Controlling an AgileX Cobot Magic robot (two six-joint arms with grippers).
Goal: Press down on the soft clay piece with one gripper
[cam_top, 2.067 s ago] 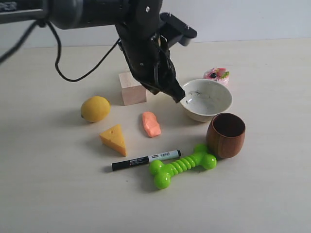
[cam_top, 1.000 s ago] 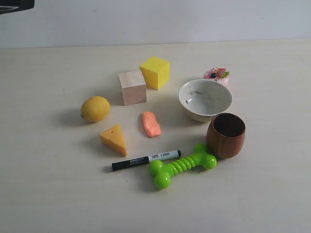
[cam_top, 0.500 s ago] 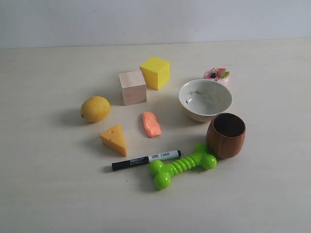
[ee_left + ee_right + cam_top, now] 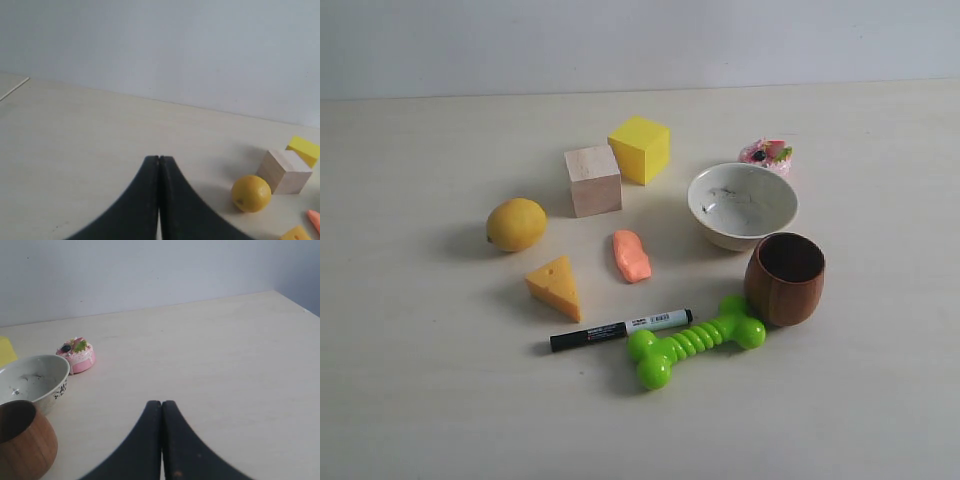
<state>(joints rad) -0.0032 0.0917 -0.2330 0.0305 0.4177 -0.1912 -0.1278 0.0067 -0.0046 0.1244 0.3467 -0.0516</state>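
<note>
Exterior view: arm had left the mid-frame clay (image 4: 631, 256); left end effector (image 4: 159, 159) and right end effector (image 4: 161, 403) were closed, empty; press apparently over.

The dark grey-black robot arm with its black two-fingered left gripper (image 4: 159, 162) is gone from the exterior view's upper left. The bright yellow cube (image 4: 640, 148) it covered now shows fully.
</note>
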